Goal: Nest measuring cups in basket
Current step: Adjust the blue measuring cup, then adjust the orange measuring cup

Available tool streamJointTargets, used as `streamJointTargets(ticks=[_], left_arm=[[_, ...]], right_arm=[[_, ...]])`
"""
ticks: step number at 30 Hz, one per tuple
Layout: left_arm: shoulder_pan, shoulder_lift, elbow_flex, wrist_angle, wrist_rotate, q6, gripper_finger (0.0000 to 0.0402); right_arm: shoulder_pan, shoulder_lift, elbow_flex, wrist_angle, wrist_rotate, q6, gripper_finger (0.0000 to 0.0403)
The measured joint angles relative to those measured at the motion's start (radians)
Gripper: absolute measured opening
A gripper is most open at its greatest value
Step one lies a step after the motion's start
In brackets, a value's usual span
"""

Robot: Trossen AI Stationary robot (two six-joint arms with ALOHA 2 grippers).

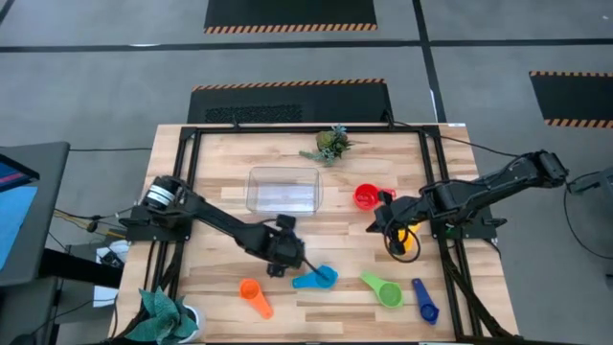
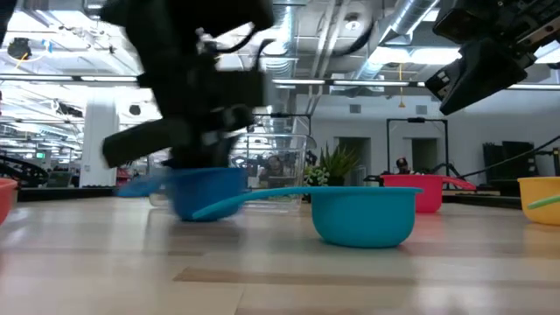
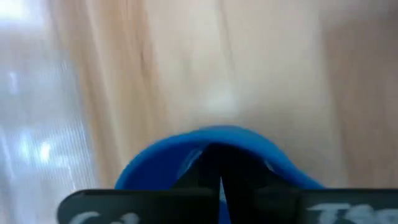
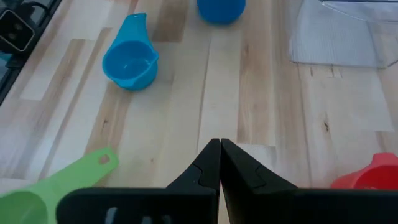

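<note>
High view: left gripper [image 1: 284,257] sits mid-table, fingers shut inside a blue cup [image 3: 205,158]. Left wrist view shows the round blue bowl rim wrapped around the closed finger tips; low view shows that cup [image 2: 206,191] at the tabletop under the gripper. Clear basket [image 1: 283,189] lies just beyond the left gripper, rounded corners, nothing in it. Light-blue cup [image 1: 317,278] lies just beside the left gripper, orange cup [image 1: 255,295] near it. Right gripper [image 1: 379,221] hangs above the table, fingers together, holding nothing. Red cup [image 1: 365,196] just beside it, yellow cup [image 1: 406,241] near it, green cup [image 1: 384,289] and dark-blue cup [image 1: 425,302] farther off.
</note>
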Motion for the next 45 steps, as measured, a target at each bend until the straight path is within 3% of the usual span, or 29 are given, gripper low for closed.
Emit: streamJointTargets(ticks=[11,15,18,23,26,31,33,36,41,45], left_arm=[[0.066,0.204,0.405,0.027,-0.026,0.452,0.0000],[0.105,0.240,0.547,-0.003,-0.044,0.494,0.0000],[0.119,0.235,0.602,-0.129,-0.053,0.470,0.0000],[0.114,0.217,0.634,-0.470,-0.160,0.351,0.0000],[0.099,0.201,0.635,-0.687,-0.199,0.229,0.0000],[0.042,0.162,0.626,-1.067,-0.180,-0.085,0.0000],[0.010,0.100,0.562,-1.014,-0.106,-0.137,0.0000],[-0.047,0.001,0.483,-0.959,0.139,-0.141,0.0000],[-0.121,-0.117,0.326,-0.953,0.411,-0.245,0.0000],[-0.131,-0.145,0.175,-0.812,0.648,-0.297,0.0000]], right_arm=[[0.001,0.000,0.000,0.000,0.000,0.001,0.0031],[0.001,0.000,0.000,-0.003,0.000,0.001,0.0031],[0.001,0.000,0.000,-0.013,0.000,0.001,0.0031],[0.001,0.000,0.000,-0.025,0.000,0.001,0.0031],[0.001,0.000,0.000,-0.038,0.000,0.001,0.0031],[0.001,0.000,0.000,-0.044,0.000,0.000,0.0031],[0.001,0.000,0.000,-0.038,0.000,0.000,0.0031],[0.001,0.000,0.000,-0.041,0.000,0.000,0.0031],[0.001,0.000,0.000,-0.038,0.001,0.000,0.0031],[0.001,0.000,0.000,-0.029,0.001,0.000,0.0031]])
